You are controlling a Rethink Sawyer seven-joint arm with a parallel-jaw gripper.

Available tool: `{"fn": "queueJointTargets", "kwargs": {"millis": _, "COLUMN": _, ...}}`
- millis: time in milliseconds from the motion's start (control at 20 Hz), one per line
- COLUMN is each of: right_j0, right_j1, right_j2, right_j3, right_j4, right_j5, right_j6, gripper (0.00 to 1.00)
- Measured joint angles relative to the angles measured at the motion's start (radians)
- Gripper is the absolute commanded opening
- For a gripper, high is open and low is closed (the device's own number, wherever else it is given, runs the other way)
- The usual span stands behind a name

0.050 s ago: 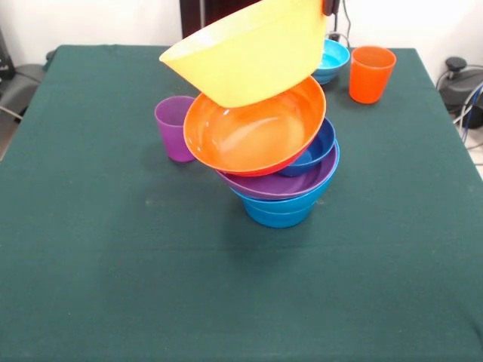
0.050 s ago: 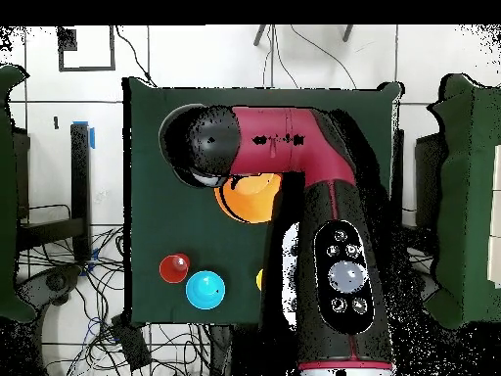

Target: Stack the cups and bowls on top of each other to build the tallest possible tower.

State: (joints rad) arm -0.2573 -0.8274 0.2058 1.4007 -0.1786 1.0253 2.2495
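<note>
- Now the large yellow bowl (image 1: 249, 53) hangs tilted just above the tower (image 1: 279, 162), to the left of the hand (image 1: 329, 7) in the front view.
- Only the hand's tip shows at the bowl's rim; whether it is clamped I cannot tell.
- Next, likely: level the bowl and lower it gently into the tilted orange bowl (image 1: 253, 132), since the stack leans.

The arm (image 2: 294, 147) has a glossy crimson shell with black joints. One rounded black joint cap (image 2: 201, 145) is large and shiny. A black panel (image 2: 342, 266) carries a grey round knob and several small buttons.
</note>
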Motion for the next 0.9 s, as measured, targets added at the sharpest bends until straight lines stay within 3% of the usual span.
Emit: {"fn": "queueJointTargets", "kwargs": {"millis": 900, "right_j0": 0.002, "right_j1": 0.018, "right_j2": 0.000, "right_j3": -0.007, "right_j4": -0.004, "right_j5": 0.000, "right_j6": 0.000, "gripper": 0.00}}
